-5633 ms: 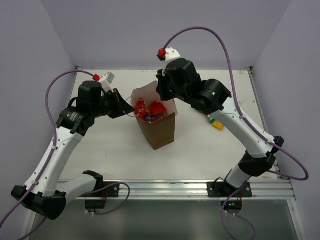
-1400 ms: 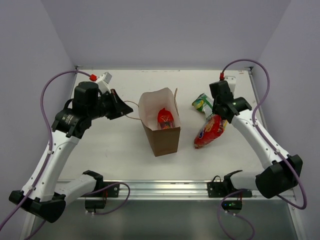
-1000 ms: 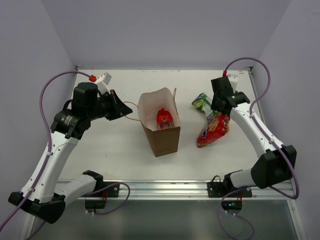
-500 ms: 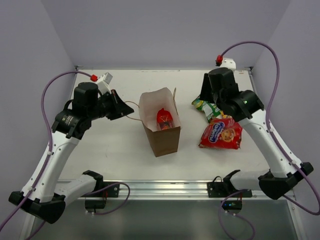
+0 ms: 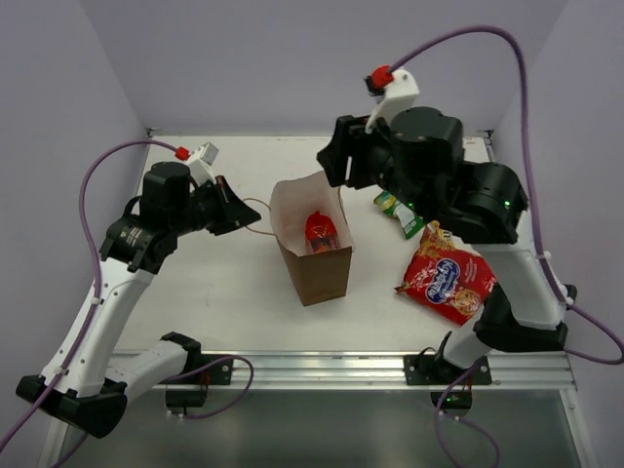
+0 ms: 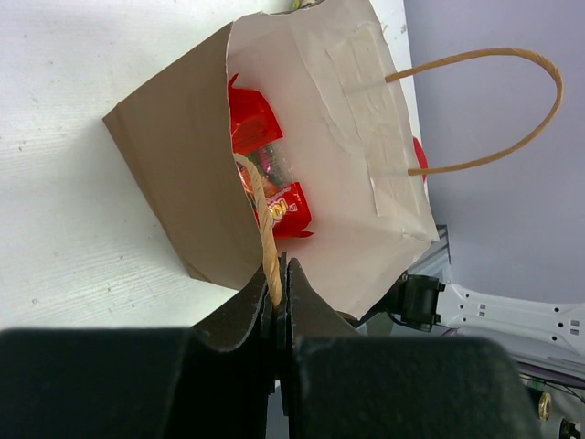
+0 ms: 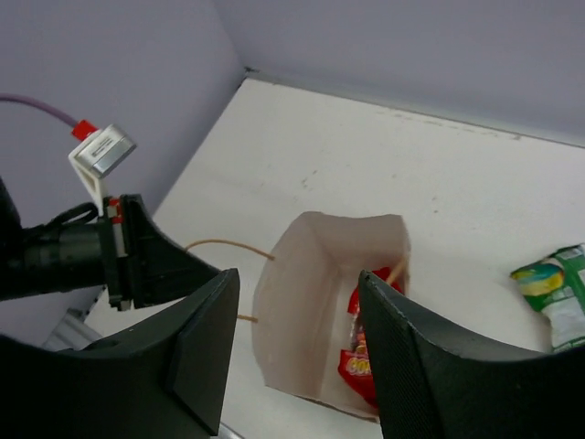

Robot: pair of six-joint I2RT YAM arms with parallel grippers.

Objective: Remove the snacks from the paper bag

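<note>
over the paper bag's (image 5: 317, 263) mouth the right pincer (image 7: 297, 302) hovers spread and empty, ready for the red packet (image 5: 322, 232) inside, while the left pincer (image 6: 277, 274) pinches a loop handle (image 6: 265, 224) to hold the bag upright.

The flat white table (image 5: 214, 292) carries three things. An upright rectangular brown kraft paper bag (image 5: 317, 273) stands near its middle, mouth open upward. A long green-yellow glossy packet (image 5: 402, 211) lies flat in the far half, toward the right edge. A red crinkly snack bag (image 5: 450, 283) with a colourful logo lies nearer the front edge, close to the right edge.
</note>
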